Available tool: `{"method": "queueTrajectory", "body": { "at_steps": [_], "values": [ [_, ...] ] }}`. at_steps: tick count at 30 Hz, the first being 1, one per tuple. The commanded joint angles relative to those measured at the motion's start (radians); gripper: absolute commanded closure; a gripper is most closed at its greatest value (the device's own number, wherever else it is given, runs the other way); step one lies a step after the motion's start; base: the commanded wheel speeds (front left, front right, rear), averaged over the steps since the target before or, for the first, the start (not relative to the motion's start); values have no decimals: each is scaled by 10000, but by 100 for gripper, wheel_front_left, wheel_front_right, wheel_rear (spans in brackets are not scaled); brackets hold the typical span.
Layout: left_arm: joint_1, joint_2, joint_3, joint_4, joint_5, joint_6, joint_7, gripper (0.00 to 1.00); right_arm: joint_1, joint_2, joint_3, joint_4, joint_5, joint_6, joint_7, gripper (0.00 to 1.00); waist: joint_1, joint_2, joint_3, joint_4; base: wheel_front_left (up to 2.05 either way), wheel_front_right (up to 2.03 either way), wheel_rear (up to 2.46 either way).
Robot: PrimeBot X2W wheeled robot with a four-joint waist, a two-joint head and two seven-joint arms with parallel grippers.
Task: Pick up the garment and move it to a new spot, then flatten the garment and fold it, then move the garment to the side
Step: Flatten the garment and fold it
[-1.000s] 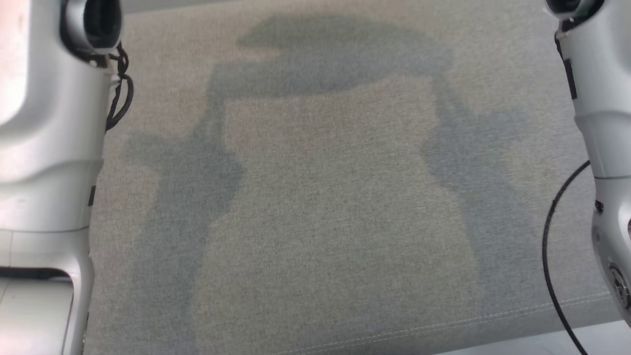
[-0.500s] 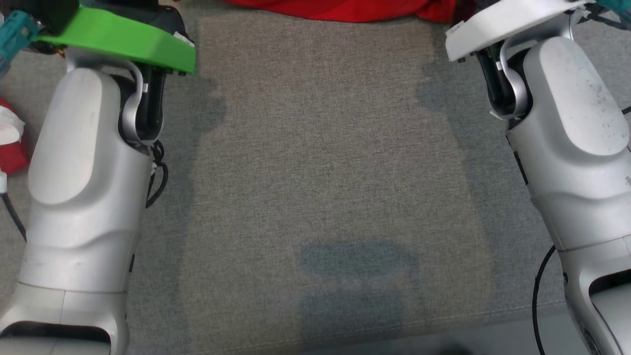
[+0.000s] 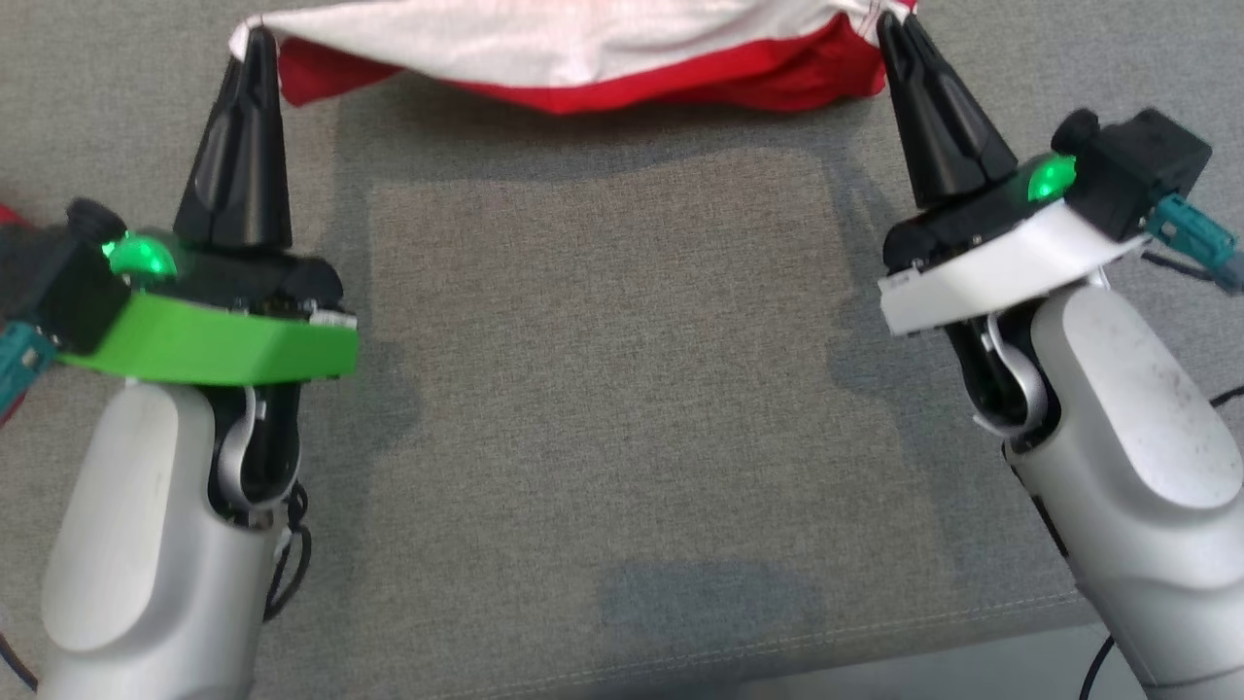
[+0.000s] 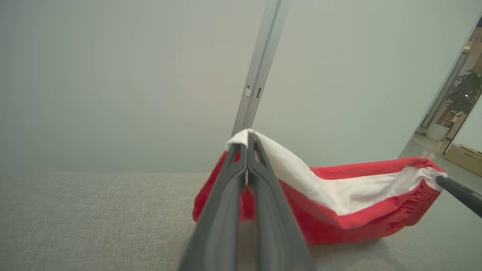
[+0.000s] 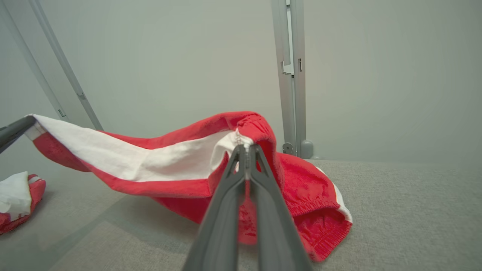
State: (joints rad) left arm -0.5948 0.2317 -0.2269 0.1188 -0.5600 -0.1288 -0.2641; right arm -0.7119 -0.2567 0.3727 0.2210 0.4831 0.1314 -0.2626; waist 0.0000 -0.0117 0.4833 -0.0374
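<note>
1. Grey woven cloth covers the table (image 3: 622, 389), with a stitched seam near its edge.
2. Pale frosted wall panels (image 4: 113, 75) stand behind, joined by a metal post (image 4: 260, 67).
3. A potted plant (image 4: 466, 92) and cardboard box (image 4: 467, 160) sit beyond.

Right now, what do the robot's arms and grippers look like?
Left forearm and right forearm: rounded pale-grey shells, black cables alongside. Left gripper has a bright green mount, right gripper a white mount; both have long black tapering fingers and a green light.

Two garments (image 5: 150, 162) and two pairs of fingers (image 3: 238, 165).
</note>
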Motion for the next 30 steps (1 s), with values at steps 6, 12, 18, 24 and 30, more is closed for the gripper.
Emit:
{"method": "queueTrajectory", "body": {
  "at_steps": [6, 12, 18, 24, 30],
  "values": [
    [2299, -218, 334, -1157, -114, -22, -4, 100, 2399, -195, -136, -1279, -130, -12, -32, 100, 0, 117, -1268, 202, 0, 0, 0],
    [4301, -739, 762, -2187, -145, -22, -4, 100, 4783, 168, -488, -2411, -104, -12, -32, 100, 0, 117, -2298, 260, 0, 0, 0],
    [6123, -1005, 884, -3261, -50, -23, -6, 100, 6709, 108, -477, -3253, 11, -12, -32, 100, 0, 117, -3011, 96, 0, 0, 0],
    [7328, -1125, 847, -4100, 23, -23, -4, 100, 7977, -21, -383, -3858, 94, -13, -32, 100, 0, 117, -3331, -111, 0, 0, 0],
    [8031, -1085, 828, -4499, 25, -23, -4, 100, 8603, -143, -179, -4104, 264, -13, -32, 100, 0, 117, -3456, -280, 0, 0, 0]
  ]
}}
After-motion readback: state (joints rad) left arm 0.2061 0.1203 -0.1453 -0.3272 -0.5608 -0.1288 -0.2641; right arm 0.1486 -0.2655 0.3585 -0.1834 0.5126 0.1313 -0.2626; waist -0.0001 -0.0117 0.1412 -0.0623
